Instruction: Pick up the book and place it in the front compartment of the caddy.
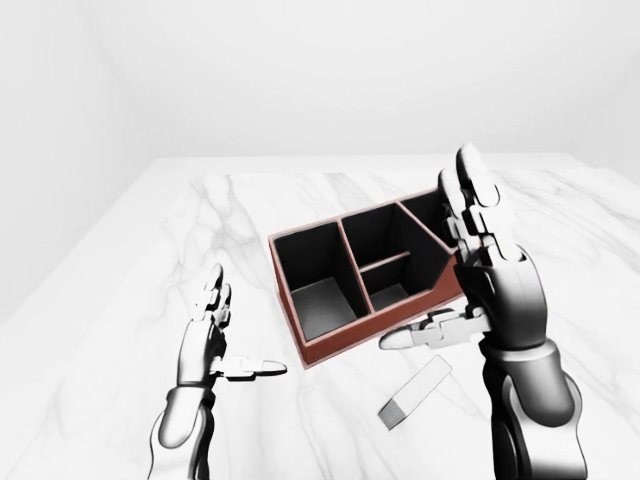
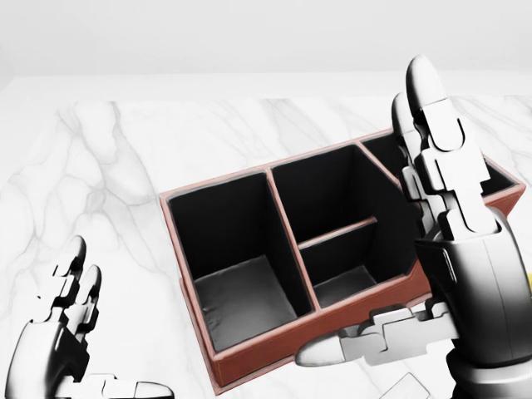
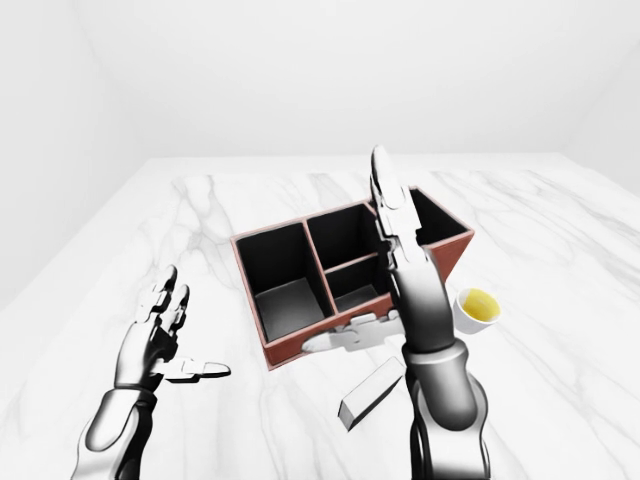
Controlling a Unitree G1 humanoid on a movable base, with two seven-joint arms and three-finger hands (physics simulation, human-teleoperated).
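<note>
Marble-topped desk [image 1: 150,260] carried the red-brown caddy [image 1: 300,345], all compartments empty; the grey book [image 3: 368,393] lay flat just near of it, untouched. Right hand [image 1: 495,290] hovered high above, fingers [image 1: 470,195] spread and empty; left hand [image 1: 205,345], also splayed, hung well left. Risk: reaching down for the thin, flat book, the fingers could shove it against the caddy wall or clip the yellow cup [image 3: 477,308] at right

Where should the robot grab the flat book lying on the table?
The book lies flat on the marble table, apart from the caddy. Probably best to come from above with the open right hand and pinch across its two long edges near the middle, since it is long and thin.
</note>
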